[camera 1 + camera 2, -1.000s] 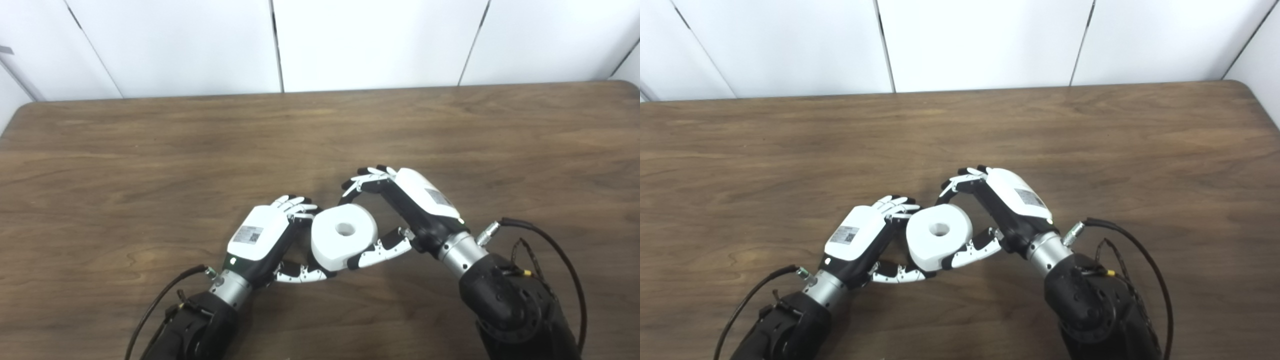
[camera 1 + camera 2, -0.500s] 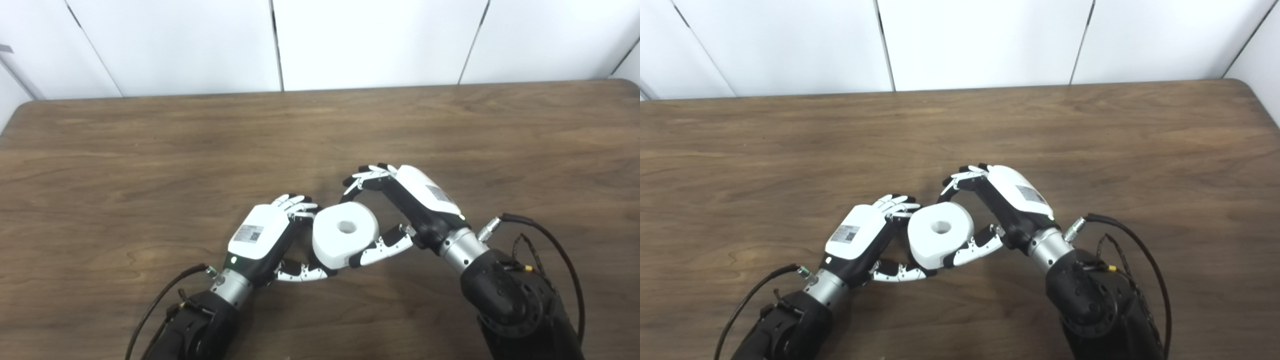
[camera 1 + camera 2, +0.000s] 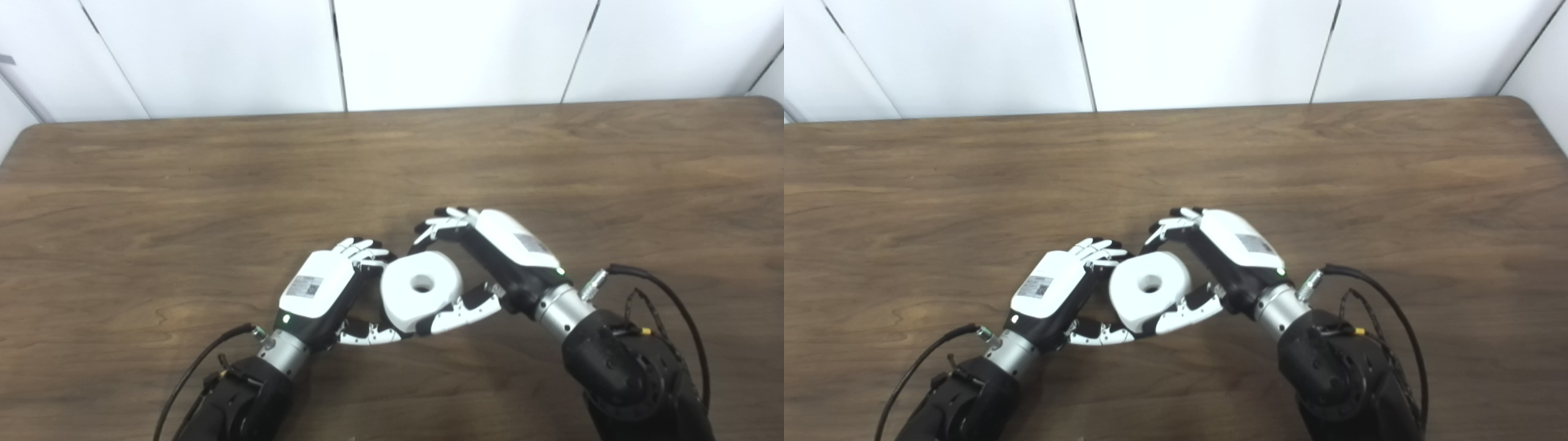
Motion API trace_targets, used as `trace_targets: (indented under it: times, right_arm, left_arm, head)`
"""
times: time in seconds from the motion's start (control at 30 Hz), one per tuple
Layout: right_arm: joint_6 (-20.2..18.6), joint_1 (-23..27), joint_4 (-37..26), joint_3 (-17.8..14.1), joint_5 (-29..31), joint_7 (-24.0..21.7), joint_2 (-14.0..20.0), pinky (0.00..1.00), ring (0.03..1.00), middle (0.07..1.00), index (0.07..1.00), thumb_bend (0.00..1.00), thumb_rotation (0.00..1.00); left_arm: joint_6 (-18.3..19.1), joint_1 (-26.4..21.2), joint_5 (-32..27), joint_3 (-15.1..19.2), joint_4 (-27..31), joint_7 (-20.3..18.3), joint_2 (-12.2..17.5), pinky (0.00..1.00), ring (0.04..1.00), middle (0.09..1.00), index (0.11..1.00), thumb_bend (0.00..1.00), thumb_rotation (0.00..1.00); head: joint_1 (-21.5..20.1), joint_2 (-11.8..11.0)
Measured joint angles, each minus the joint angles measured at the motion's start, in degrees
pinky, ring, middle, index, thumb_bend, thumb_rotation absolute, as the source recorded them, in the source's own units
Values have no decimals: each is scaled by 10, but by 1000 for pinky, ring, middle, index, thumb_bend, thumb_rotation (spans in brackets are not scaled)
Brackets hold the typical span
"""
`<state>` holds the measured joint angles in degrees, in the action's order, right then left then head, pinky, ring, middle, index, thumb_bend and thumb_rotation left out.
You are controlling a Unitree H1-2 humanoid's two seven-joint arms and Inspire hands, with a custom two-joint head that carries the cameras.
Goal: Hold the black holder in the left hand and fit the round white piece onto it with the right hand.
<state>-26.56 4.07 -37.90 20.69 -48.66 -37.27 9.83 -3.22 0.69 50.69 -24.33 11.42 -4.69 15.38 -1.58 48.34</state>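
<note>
The round white piece (image 3: pixel 401 291), a thick disc with a hole in its middle, sits between my two hands just above the table. My right hand (image 3: pixel 508 248) is shut on it, fingers curled over its far side and thumb along its near side. My left hand (image 3: pixel 318 291) is curled against the disc's left side, its thumb reaching under the front. The black holder is hidden beneath the disc and inside my left hand's closed fingers.
The brown wooden table (image 3: pixel 184 196) spreads wide on all sides of the hands. White wall panels (image 3: pixel 429 49) stand behind its far edge. A black cable (image 3: pixel 667 294) loops off my right wrist and another cable (image 3: pixel 196 367) off my left.
My right hand has sunk slightly and shifted left, its thumb sliding further under the disc. The white piece now sits a little lower and more level. The left hand has held still.
</note>
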Motion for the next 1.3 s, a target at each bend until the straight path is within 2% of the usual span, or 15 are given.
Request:
trace_targets:
  times: [0.13, 0.27, 0.43, 0.9, 1.3]
  right_arm:
    - [-1, 1, -17, 1, -23, -36, 0, 1000, 1000, 974, 786, 993, 376]
    - [-1, 4, -21, 1, -42, -65, -2, 1000, 1000, 998, 855, 1000, 402]
    - [4, 14, -22, 7, -63, -88, 5, 1000, 1000, 1000, 966, 1000, 485]
    - [14, 18, -22, -1, -71, -107, 10, 1000, 1000, 1000, 989, 1000, 515]
    - [12, 62, -39, -45, -66, -109, 4, 1000, 1000, 1000, 1000, 1000, 558]
  left_arm:
    - [-1, 0, 0, 0, 0, 1, 0, 911, 874, 789, 486, 524, 55]
    - [-2, 0, 1, -1, 0, 3, 1, 910, 873, 789, 486, 524, 55]
    - [-1, 0, 2, -2, 0, 4, 1, 914, 873, 788, 486, 524, 55]
    - [0, 0, 6, -2, 0, 5, 1, 917, 877, 788, 486, 524, 55]
    - [-4, -2, -1, 1, -8, 7, 1, 922, 872, 781, 486, 524, 55]
  head:
    - [-1, 0]
    - [-1, -1]
    - [-1, -1]
    - [2, -2]
    - [6, -7]
